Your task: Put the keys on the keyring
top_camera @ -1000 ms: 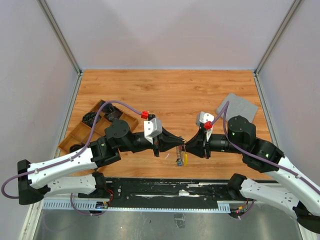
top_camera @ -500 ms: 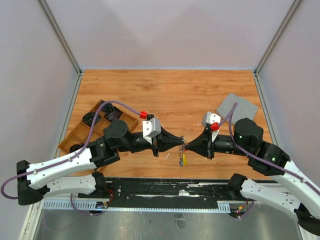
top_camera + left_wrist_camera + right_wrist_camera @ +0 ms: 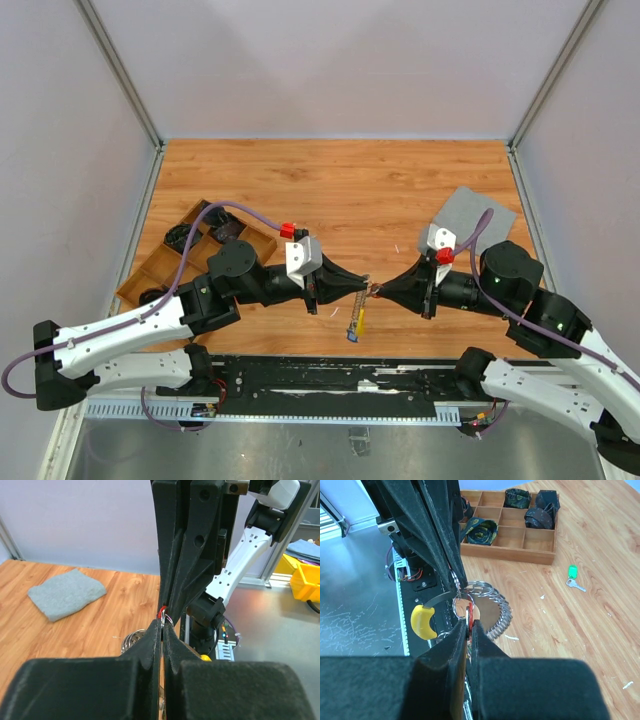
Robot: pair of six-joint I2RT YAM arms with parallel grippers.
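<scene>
Right gripper (image 3: 468, 626) jaws are now being held pinched together on the red-headed key (image 3: 469, 611). They have been closed from a partly open stance over the last second, and the right arm is being drawn back toward its own side. Left gripper (image 3: 362, 287) is being kept clamped on the keyring (image 3: 461, 604), jaws together with only the thin wire between them. The two sets of tips are being held nose to nose above the near edge of the table (image 3: 330, 190).

The keyring is being carried in the air between them. A yellow-headed key (image 3: 422, 621) is being left to dangle beneath it, now swung at more of a slant than a second ago. The silver coiled spring is being left to hang below the grippers.

The fresh grip and pull-back are being read as the threading step under way, with the red-headed key being worked along the ring's coil. Whether it is fully on cannot be told.

A green-headed key (image 3: 573, 572) is being left on the table near the wooden tray (image 3: 520, 554), so the job is being judged unfinished.
</scene>
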